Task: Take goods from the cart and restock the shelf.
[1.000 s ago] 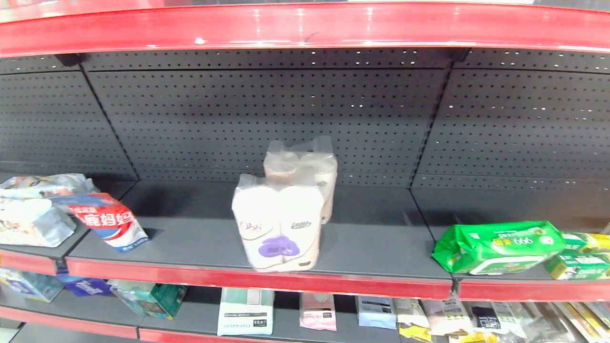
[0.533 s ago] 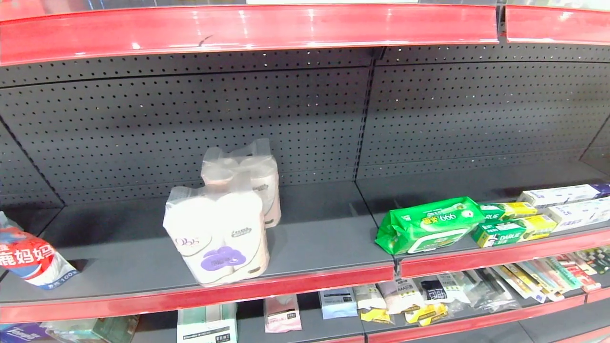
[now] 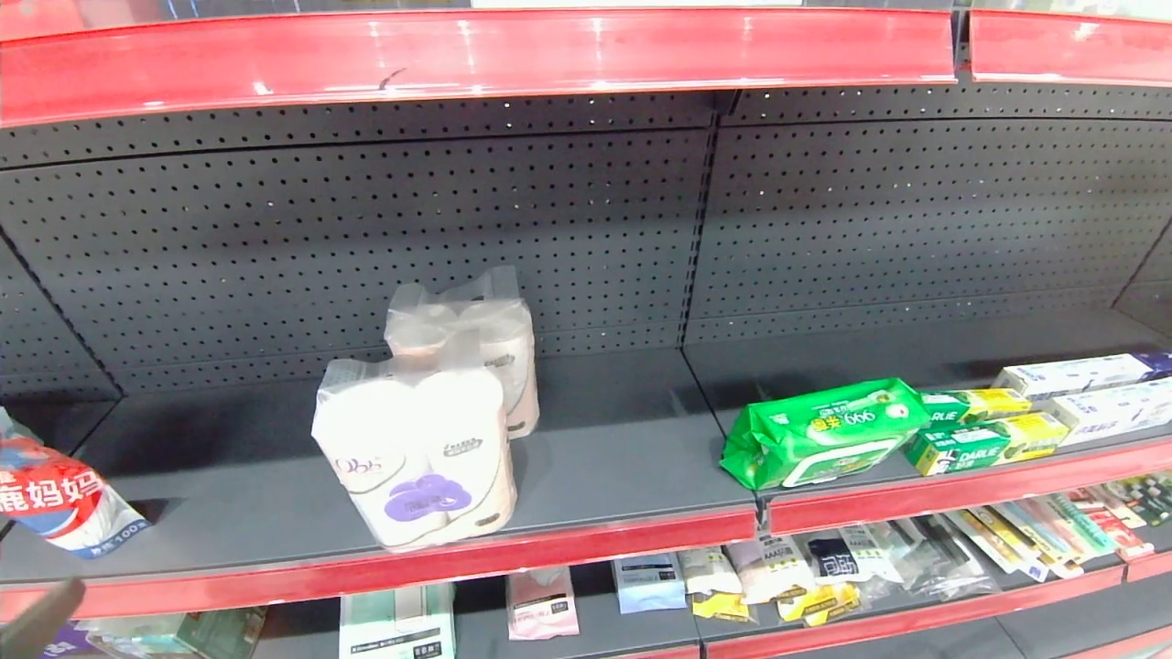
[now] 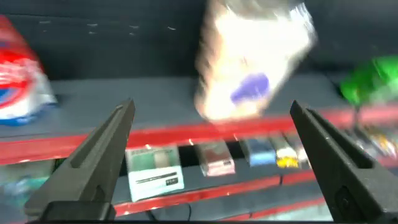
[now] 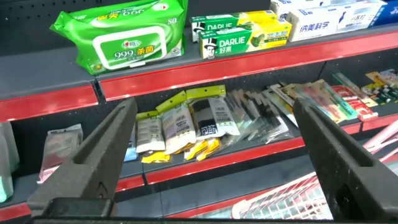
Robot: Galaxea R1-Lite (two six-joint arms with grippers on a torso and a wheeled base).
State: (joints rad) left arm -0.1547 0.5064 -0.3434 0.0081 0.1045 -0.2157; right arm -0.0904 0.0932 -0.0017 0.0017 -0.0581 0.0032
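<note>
- Head view: a toilet-roll pack point(image 3: 417, 453) stands at the near edge of the grey shelf point(image 3: 623, 458), with a second pack point(image 3: 476, 339) just behind it.
- To the right lie a green wipes pack point(image 3: 824, 430) and toothpaste boxes point(image 3: 984, 430); a red-and-white bag point(image 3: 55, 499) lies far left.
- The left gripper point(image 4: 211, 106), spread wide and empty, faces the front pack.
- The right gripper point(image 5: 214, 102), also spread and empty, is near the cart point(image 5: 298, 190).
</note>
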